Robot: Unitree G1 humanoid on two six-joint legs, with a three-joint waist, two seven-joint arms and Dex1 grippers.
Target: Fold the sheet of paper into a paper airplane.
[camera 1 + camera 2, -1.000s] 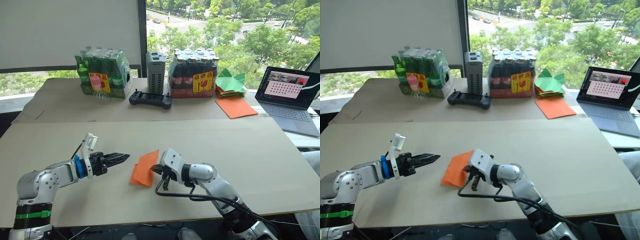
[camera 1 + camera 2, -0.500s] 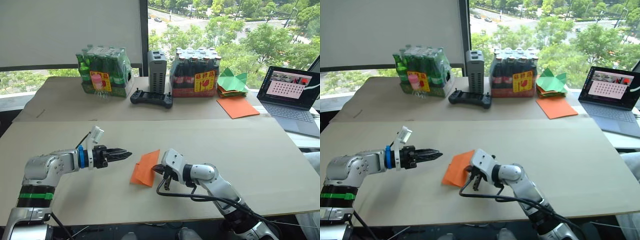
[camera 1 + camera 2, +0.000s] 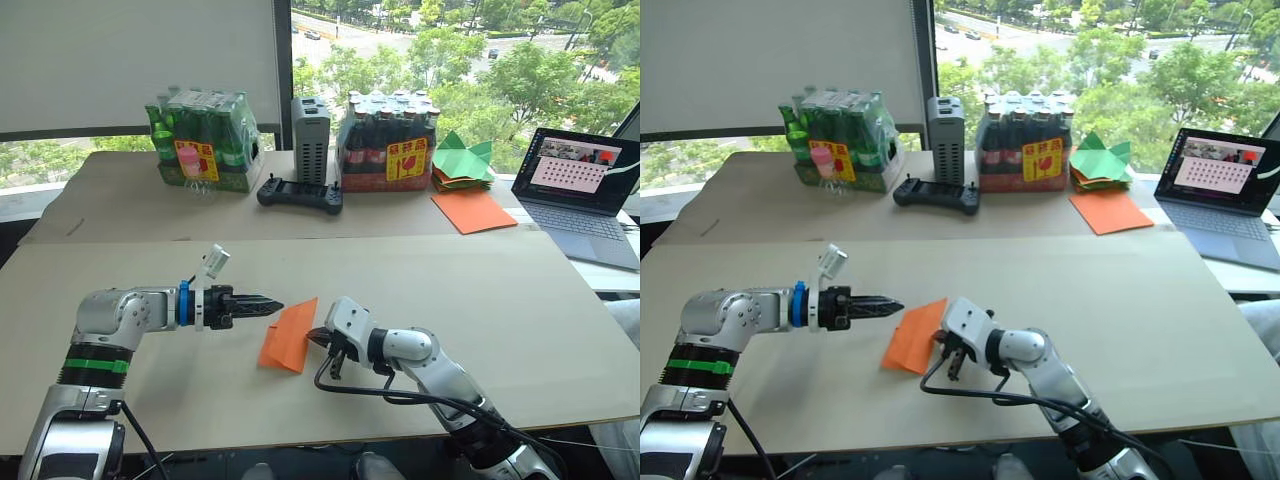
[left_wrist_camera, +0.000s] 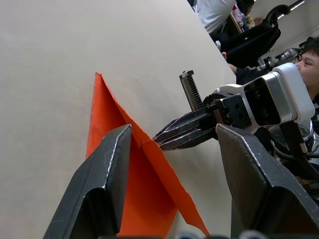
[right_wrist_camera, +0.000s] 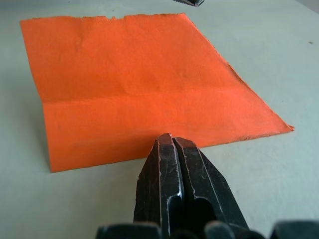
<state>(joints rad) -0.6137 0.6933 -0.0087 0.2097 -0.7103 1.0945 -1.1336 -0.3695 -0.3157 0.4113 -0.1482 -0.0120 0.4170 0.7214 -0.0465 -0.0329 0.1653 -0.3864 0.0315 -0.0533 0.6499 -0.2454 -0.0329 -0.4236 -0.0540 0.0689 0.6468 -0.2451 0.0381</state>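
While the sheet of paper (image 3: 289, 335) lies on the near half of the table (image 3: 520, 300), between the two arms, I see a straight crease across it in the right wrist view. My right gripper (image 5: 172, 149) has its fingers pressed together, their tips at the sheet's right edge; I cannot tell whether they touch the paper or pinch any of it. My left gripper (image 3: 272, 307) points at the sheet from the left side, its tips just at the upper left edge. In the left wrist view its two fingers (image 4: 107, 184) stand spread apart, with the orange sheet showing between them. At the far side of the table sit two bottle packs (image 3: 205, 143), a black controller (image 3: 300, 193), green paper shapes (image 3: 462, 163), a smooth orange sheet (image 3: 474, 211) and a laptop (image 3: 588, 192).
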